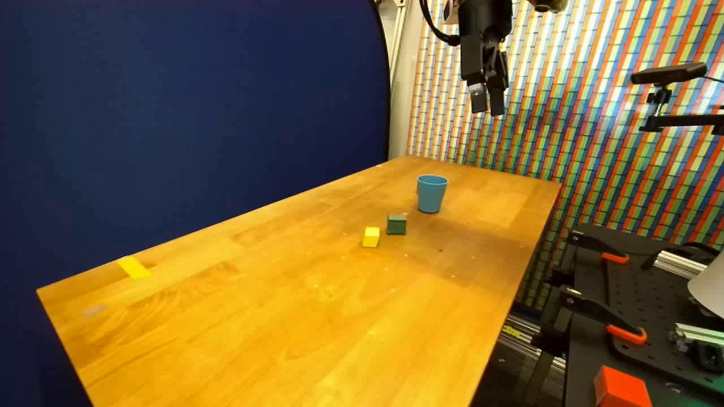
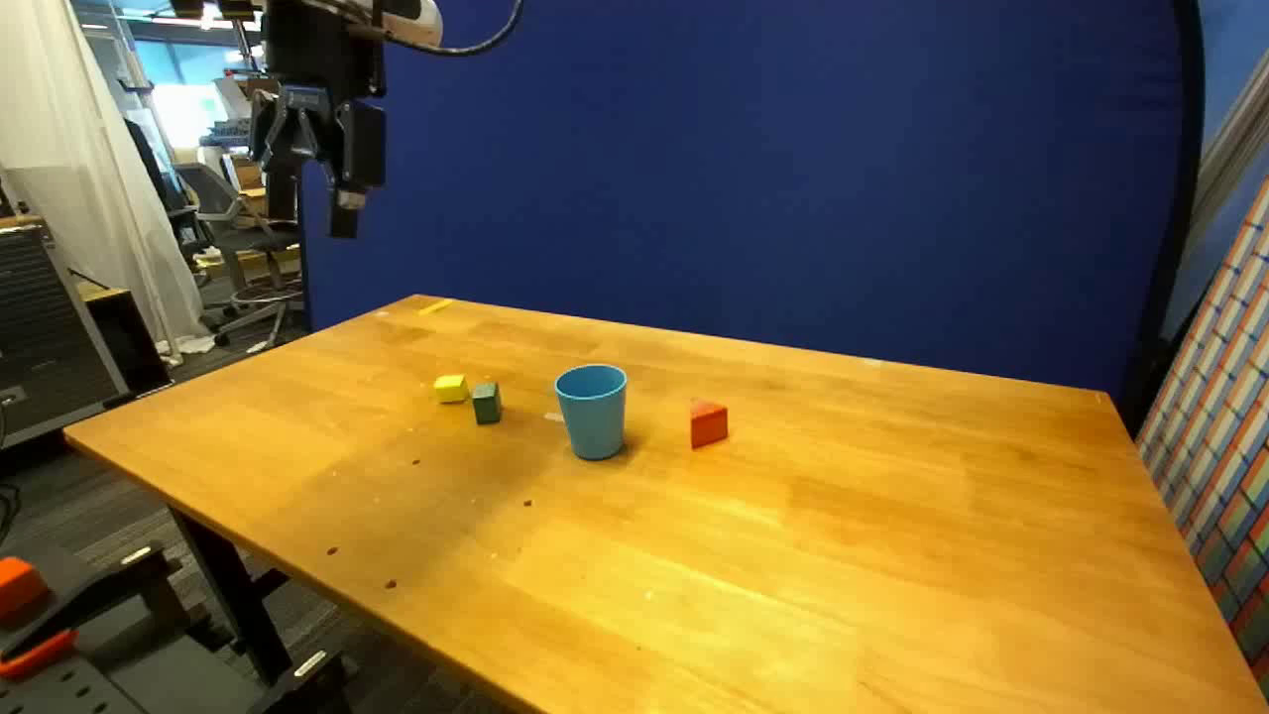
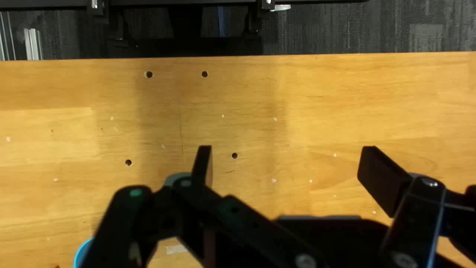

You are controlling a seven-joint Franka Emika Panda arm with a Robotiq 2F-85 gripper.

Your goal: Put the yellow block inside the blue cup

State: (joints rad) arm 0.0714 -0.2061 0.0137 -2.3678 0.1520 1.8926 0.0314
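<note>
The small yellow block (image 1: 371,237) lies on the wooden table beside the dark green block; it also shows in an exterior view (image 2: 450,389). It does not show in the wrist view. The blue cup (image 1: 431,195) stands upright on the table, past the green block; it also shows in an exterior view (image 2: 593,412). In the wrist view only part of its rim (image 3: 79,254) shows at the lower left, partly covered by the gripper. The bottom of its inside is hidden. My gripper (image 1: 488,106) is high above the table, open and empty, with wide-apart fingers in the wrist view (image 3: 286,156).
The dark green block (image 2: 486,404) stands between the yellow block and the cup. A red block (image 2: 709,423) lies on the cup's other side. Flat yellow tape (image 1: 134,267) is stuck near a table corner. A dark blue screen (image 2: 773,178) stands behind the table (image 2: 892,555).
</note>
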